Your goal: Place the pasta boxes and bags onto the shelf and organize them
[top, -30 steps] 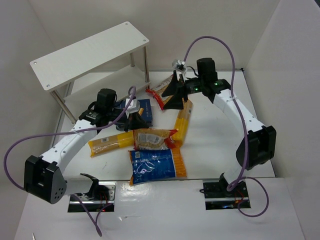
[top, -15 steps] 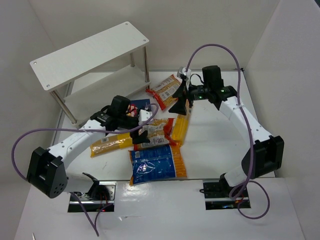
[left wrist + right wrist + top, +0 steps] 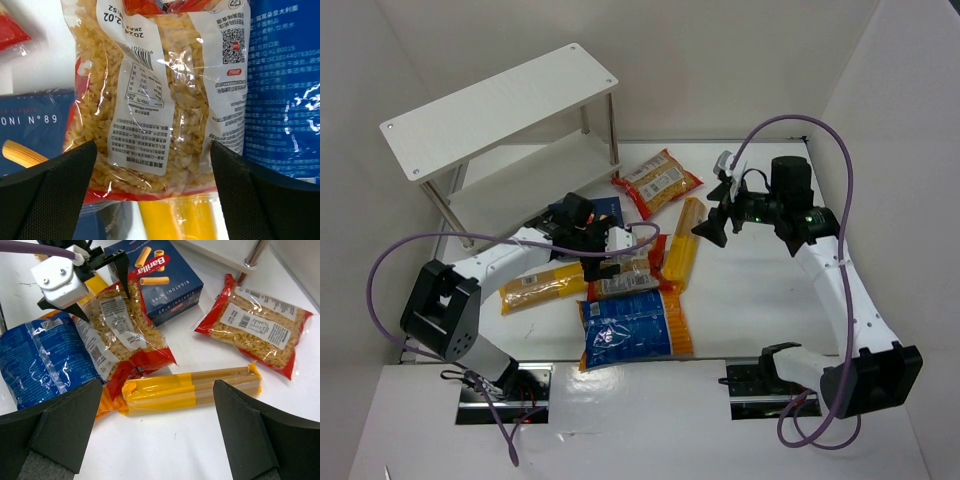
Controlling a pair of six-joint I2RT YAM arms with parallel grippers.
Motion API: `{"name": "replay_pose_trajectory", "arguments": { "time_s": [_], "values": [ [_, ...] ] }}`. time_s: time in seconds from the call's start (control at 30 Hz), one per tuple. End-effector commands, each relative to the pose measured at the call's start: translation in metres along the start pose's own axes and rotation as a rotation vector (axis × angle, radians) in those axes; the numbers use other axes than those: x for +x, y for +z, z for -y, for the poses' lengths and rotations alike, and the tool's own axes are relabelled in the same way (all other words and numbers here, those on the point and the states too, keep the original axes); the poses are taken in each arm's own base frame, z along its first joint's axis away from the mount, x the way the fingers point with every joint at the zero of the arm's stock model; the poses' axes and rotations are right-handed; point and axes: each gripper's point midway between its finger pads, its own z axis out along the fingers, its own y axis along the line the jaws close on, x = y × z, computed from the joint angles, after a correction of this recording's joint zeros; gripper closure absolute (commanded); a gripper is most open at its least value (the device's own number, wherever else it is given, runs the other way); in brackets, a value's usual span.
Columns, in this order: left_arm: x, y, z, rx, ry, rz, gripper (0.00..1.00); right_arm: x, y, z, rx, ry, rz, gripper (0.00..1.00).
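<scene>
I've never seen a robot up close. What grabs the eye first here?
A bright jumble in the middle: a blue-orange bag at the near side, a long yellow pack and a dark blue box. The left pincer hangs open right over a red-edged clear bag in that heap. At the far left stands the white shelf, its top board bare.

A white table [image 3: 750, 290] fills the middle of the view. Plain white walls [image 3: 720, 60] rise behind it and on both sides, meeting in a corner at the back right. Soft, even light casts faint shadows.
</scene>
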Motion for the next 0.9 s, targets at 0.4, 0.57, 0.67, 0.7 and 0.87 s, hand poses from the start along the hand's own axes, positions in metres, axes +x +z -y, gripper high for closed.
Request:
{"name": "replay_pose_trajectory", "arguments": {
  "time_s": [0.4,0.57,0.67,0.7,0.87],
  "values": [
    [-0.001,0.039,-0.003,0.109,0.152,0.031,0.0,0.003,-0.013,0.0,0.034,-0.011,0.009,0.0],
    [0.01,0.049,0.007,0.174,0.128,-0.009,0.0,0.007,-0.009,0.001,0.02,0.004,0.002,0.0],
    [0.011,0.054,0.01,0.207,0.127,-0.026,0.0,0.007,-0.009,0.001,0.02,0.004,0.002,0.0],
    [0.011,0.055,0.01,0.213,0.122,-0.03,0.0,0.007,-0.009,0.001,0.02,-0.006,0.002,0.0],
    [0.024,0.07,0.025,0.315,0.085,-0.121,0.33,0.009,-0.008,0.002,0.017,0.001,-0.003,0.0]
  ]
}}
